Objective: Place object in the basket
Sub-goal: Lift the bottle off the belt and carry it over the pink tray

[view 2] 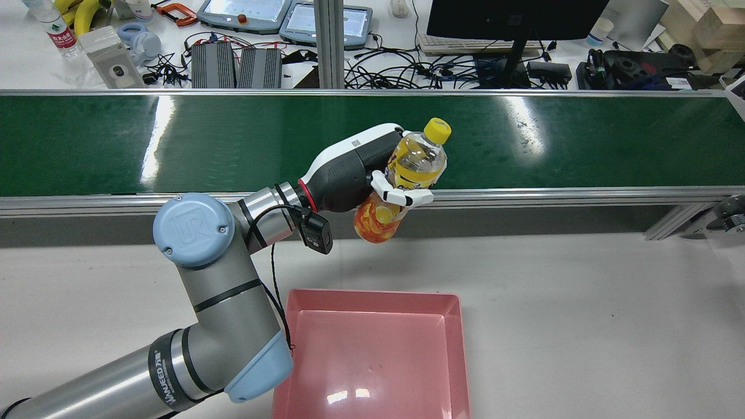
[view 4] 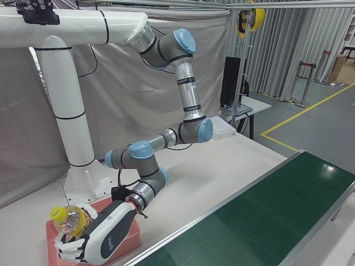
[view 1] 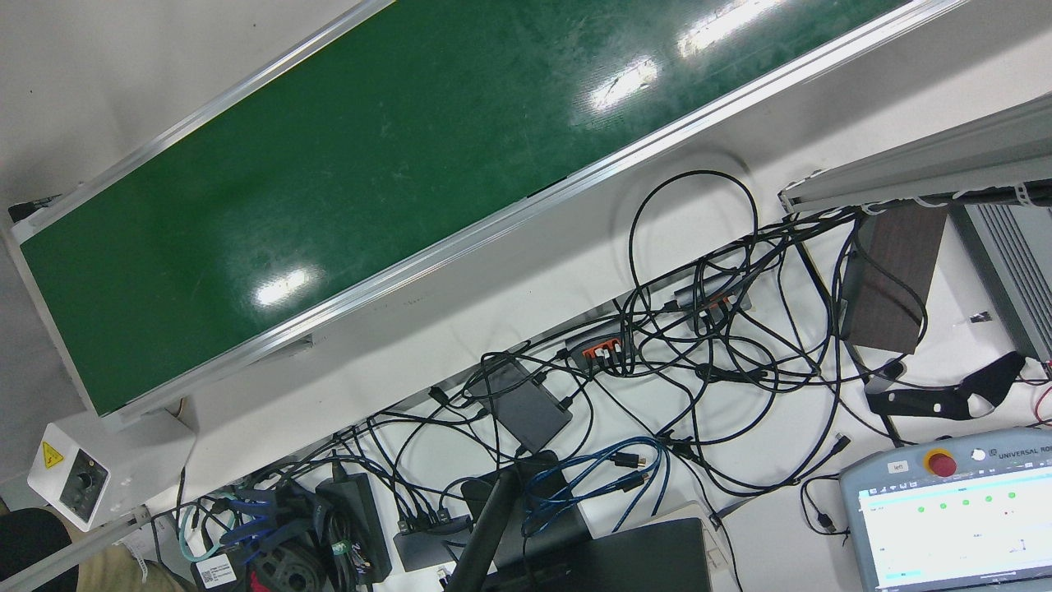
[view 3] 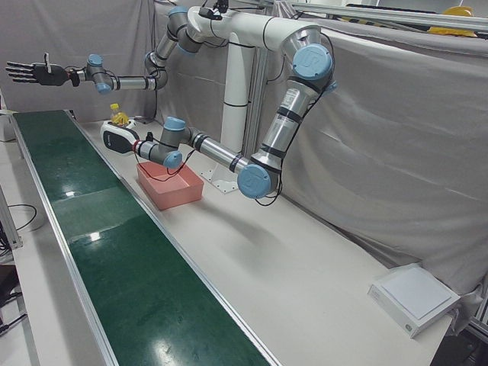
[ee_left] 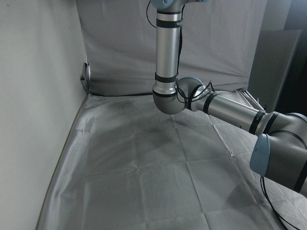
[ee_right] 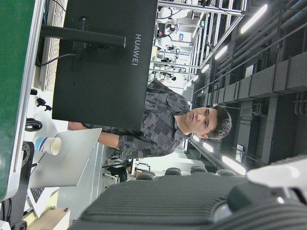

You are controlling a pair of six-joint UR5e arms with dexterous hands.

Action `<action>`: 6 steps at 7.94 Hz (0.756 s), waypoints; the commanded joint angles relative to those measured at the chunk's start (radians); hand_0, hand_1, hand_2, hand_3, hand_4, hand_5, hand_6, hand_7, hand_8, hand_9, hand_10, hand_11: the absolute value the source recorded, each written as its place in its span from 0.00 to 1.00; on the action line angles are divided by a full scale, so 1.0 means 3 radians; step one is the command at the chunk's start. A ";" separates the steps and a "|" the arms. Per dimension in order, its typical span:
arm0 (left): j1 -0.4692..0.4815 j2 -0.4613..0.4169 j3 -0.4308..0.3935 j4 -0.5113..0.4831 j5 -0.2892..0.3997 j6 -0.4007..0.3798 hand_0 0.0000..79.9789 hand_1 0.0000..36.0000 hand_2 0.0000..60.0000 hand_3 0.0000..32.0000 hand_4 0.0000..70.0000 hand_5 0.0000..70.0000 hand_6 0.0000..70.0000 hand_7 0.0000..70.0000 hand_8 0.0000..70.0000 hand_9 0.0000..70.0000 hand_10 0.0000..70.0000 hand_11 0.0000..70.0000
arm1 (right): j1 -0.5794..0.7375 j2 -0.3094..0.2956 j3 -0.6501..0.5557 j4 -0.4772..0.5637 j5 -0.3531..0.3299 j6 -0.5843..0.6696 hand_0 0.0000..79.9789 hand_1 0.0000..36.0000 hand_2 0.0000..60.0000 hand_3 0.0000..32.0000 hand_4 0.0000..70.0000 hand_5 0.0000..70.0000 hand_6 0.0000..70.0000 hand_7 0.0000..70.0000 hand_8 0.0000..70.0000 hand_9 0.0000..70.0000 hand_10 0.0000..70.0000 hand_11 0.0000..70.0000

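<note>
Left hand (view 2: pixel 372 174) gripping bottle (view 2: pixel 407 174) beyond basket (view 2: pixel 372 355)

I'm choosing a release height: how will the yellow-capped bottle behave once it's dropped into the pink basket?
The bottle is round-bodied and held tilted in the left hand, so it would probably land on its side and roll. It looks mostly empty, so it is likely fairly light for its size. The basket has raised walls that should stop it.
</note>
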 commanded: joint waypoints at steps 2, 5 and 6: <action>0.0419 0.0094 -0.0255 -0.0163 0.0000 0.0177 0.62 0.44 1.00 0.00 1.00 1.00 1.00 1.00 0.95 1.00 1.00 1.00 | 0.0000 0.0000 0.0001 0.0000 0.0000 -0.0003 0.00 0.00 0.00 0.00 0.00 0.00 0.00 0.00 0.00 0.00 0.00 0.00; 0.0614 0.0267 -0.0256 -0.0269 0.0000 0.0361 0.61 0.39 1.00 0.00 1.00 1.00 1.00 1.00 0.89 1.00 0.96 1.00 | 0.0000 0.0000 0.0001 0.0000 0.0000 -0.0003 0.00 0.00 0.00 0.00 0.00 0.00 0.00 0.00 0.00 0.00 0.00 0.00; 0.0614 0.0410 -0.0256 -0.0417 0.0005 0.0387 0.61 0.34 0.83 0.00 1.00 1.00 0.88 1.00 0.80 1.00 0.88 1.00 | 0.0000 0.0000 0.0001 0.0000 0.0000 -0.0003 0.00 0.00 0.00 0.00 0.00 0.00 0.00 0.00 0.00 0.00 0.00 0.00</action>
